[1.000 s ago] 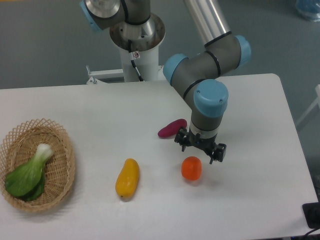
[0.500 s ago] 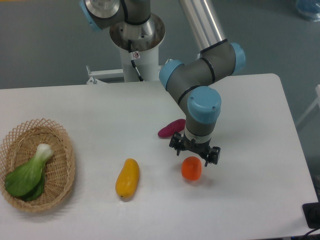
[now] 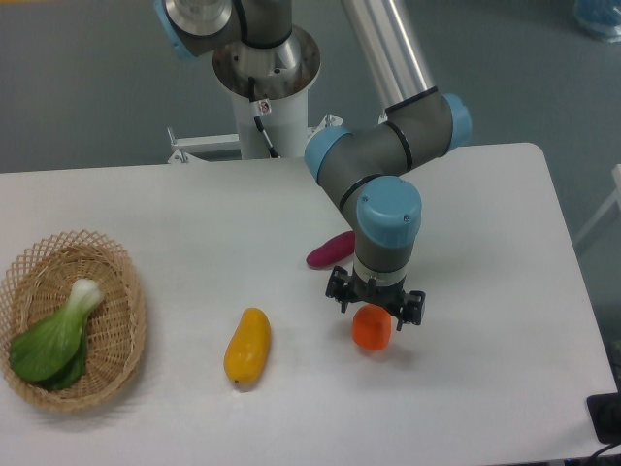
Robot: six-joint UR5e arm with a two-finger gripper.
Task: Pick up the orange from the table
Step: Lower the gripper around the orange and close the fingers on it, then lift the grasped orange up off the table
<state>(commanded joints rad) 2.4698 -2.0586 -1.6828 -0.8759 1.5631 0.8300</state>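
We see the orange [image 3: 372, 330] as a small, round, smooth fruit of bright orange-red, resting on the white tabletop [image 3: 485, 252] right of centre. Its upper edge is hidden by the tool [image 3: 375, 307], which hangs directly over it with its two dark fingers spread apart, one on either side of the fruit's top; we cannot tell whether they touch it. A purple sweet potato [image 3: 332, 249] lies just behind, a yellow-orange mango [image 3: 247, 346] to the left, and a wicker basket [image 3: 124, 320] holding a leafy green vegetable [image 3: 53, 338] at the far left.
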